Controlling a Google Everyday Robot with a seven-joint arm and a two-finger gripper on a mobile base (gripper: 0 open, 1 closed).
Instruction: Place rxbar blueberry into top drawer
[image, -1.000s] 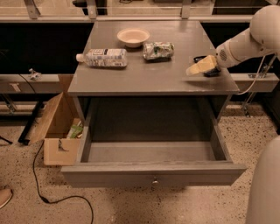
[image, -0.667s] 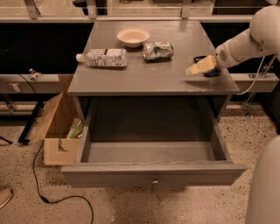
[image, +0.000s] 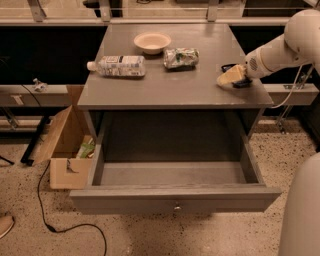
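Note:
The top drawer (image: 125, 199) is pulled wide open below the grey table top (image: 165, 90); its inside is bare and a small round knob (image: 177, 206) sits at the centre of its front panel. My gripper (image: 231, 77), pale yellow at the end of the white arm (image: 280, 50), rests low on the table's right edge. A small dark flat thing (image: 242, 83) pokes out from under it, likely the rxbar blueberry, mostly hidden by the gripper.
On the table stand a lying plastic bottle (image: 117, 66), a pale bowl (image: 152, 42) and a green-and-white snack bag (image: 180, 57). An open cardboard box (image: 62, 150) and a black cable (image: 55, 225) are on the floor at left. My white body (image: 302, 215) fills the lower right.

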